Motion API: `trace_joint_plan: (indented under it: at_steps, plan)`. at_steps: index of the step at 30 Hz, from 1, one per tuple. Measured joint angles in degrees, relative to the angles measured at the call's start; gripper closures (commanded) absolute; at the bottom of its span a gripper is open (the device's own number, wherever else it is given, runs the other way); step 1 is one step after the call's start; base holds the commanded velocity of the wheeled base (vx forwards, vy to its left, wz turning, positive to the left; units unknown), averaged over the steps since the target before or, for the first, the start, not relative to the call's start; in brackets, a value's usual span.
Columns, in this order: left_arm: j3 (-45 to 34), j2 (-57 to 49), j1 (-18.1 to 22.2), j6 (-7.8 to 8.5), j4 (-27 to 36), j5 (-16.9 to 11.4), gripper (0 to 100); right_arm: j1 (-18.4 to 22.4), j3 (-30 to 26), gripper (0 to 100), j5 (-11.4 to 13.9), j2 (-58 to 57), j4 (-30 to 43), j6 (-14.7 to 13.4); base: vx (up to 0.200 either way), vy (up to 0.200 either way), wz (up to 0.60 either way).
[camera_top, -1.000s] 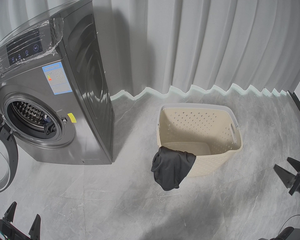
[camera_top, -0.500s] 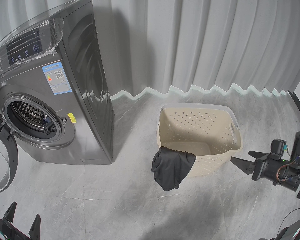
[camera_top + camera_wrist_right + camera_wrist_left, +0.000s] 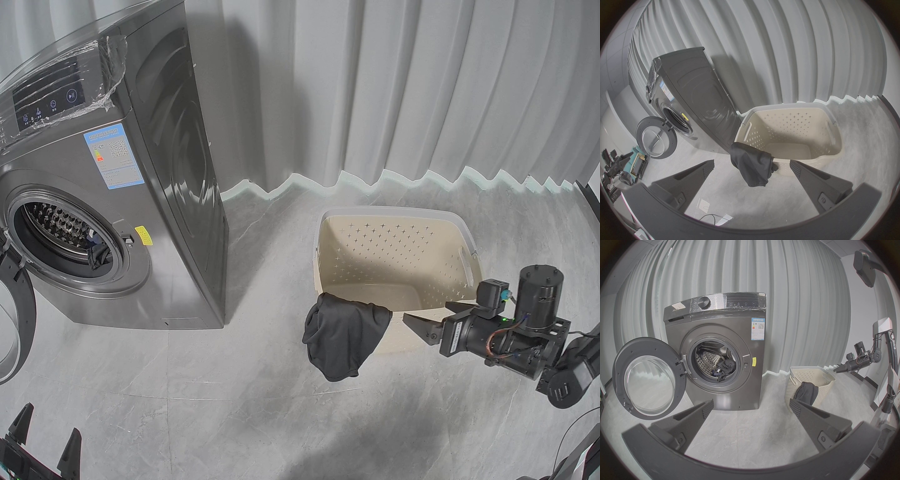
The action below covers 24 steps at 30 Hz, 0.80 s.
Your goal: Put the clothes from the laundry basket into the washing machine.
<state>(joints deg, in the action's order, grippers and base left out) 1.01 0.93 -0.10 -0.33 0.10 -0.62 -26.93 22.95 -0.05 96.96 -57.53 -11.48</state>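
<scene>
Cloth [image 3: 342, 340], black, hangs over the basket [image 3: 387, 211] rim at lower centre; my right fingers [image 3: 422, 327] hover spread just right of it; my left fingers [image 3: 70, 451] spread at bottom left.

Pale pleated curtains [image 3: 387, 87] across the whole back, grey marbled tile floor [image 3: 250, 406] beneath, soft even light.

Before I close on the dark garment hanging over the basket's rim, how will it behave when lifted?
Likely floppy: the dark garment hangs in folds over the laundry basket's rim, so it should sag below the right gripper. Probably light: the basket stands level under it. It may drag on the rim and tug the basket.
</scene>
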Motion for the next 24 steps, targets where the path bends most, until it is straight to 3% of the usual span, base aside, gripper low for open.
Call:
trace_joint_plan:
  at_steps: [14,24]
  plan:
    - [0.0,0.0,-0.06,-0.21,0.01,0.05,0,-1.51,8.79,0,-0.22,16.87,-4.02,0.89,0.0,0.0,0.0]
    - [0.0,0.0,-0.06,-0.45,0.0,0.09,0,-1.95,11.08,0,-0.16,22.27,-5.69,1.06,0.0,0.0,0.0]
